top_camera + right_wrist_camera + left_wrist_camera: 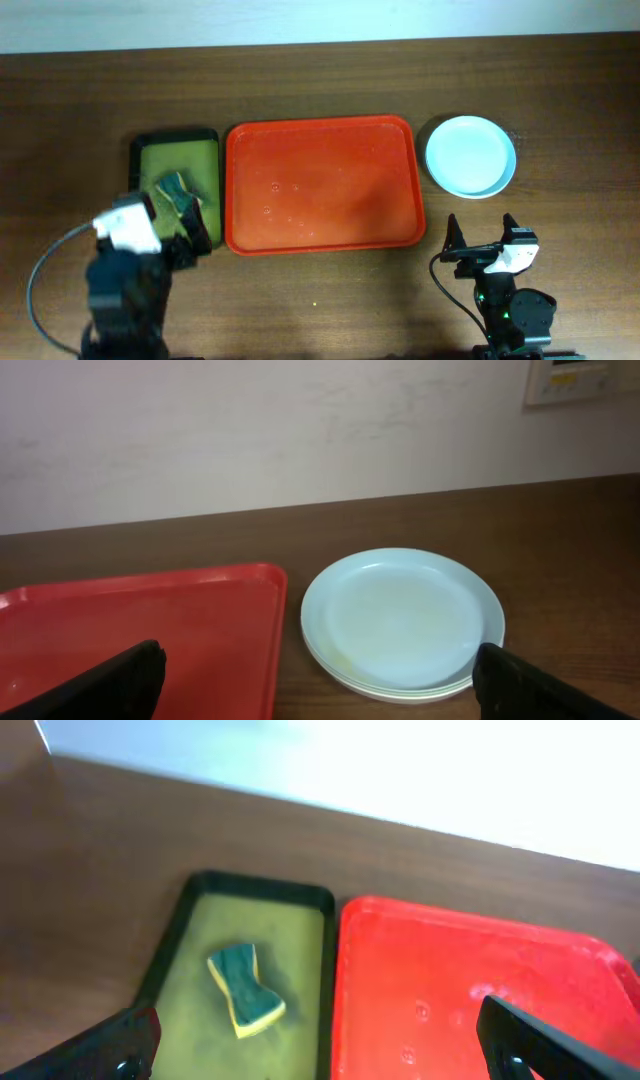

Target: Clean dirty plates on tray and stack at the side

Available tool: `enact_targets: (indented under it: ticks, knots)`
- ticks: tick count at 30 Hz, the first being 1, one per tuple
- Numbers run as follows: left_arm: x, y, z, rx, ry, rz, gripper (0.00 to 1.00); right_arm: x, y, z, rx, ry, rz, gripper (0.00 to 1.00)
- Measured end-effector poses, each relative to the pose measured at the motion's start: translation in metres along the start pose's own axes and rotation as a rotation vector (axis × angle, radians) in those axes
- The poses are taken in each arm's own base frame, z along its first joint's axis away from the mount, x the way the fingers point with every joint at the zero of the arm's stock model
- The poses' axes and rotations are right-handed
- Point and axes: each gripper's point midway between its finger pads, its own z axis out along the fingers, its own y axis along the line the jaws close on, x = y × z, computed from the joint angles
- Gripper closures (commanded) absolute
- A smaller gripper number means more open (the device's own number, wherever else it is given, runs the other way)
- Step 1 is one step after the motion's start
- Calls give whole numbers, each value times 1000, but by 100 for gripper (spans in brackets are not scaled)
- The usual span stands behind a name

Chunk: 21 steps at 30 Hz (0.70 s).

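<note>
The red tray (320, 185) lies in the middle of the table with no plates on it; it also shows in the left wrist view (470, 990) and the right wrist view (140, 630). The plates (470, 156) sit stacked on the table to the tray's right, pale blue-white on top, also in the right wrist view (402, 620). My left gripper (190, 235) is open and empty at the near edge of the olive tray; its jaws show in the left wrist view (325, 1050). My right gripper (480, 235) is open and empty, nearer than the stack, also in its wrist view (320, 680).
A small black-rimmed olive-green tray (160, 155) sits left of the red tray and holds a green and yellow sponge (178, 188), also in the left wrist view (245, 990). A pale wall bounds the table's far edge.
</note>
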Motion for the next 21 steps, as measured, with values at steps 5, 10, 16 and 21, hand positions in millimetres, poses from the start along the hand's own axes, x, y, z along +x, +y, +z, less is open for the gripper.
enact_targets:
  ticks: [5, 10, 16, 21]
  knots:
    - [25, 4, -11, 24, -73, 52, 1, 0, 0, 0, 0, 0, 0, 1]
    - [43, 8, -16, 37, -157, 57, 1, 0, 0, 0, 0, 0, 0, 1]
    - [31, 1, -14, 91, -335, 54, 1, 0, 0, 0, 0, 0, 0, 1]
    - [36, -5, -5, 139, -418, 58, 1, 0, 0, 0, 0, 0, 0, 1]
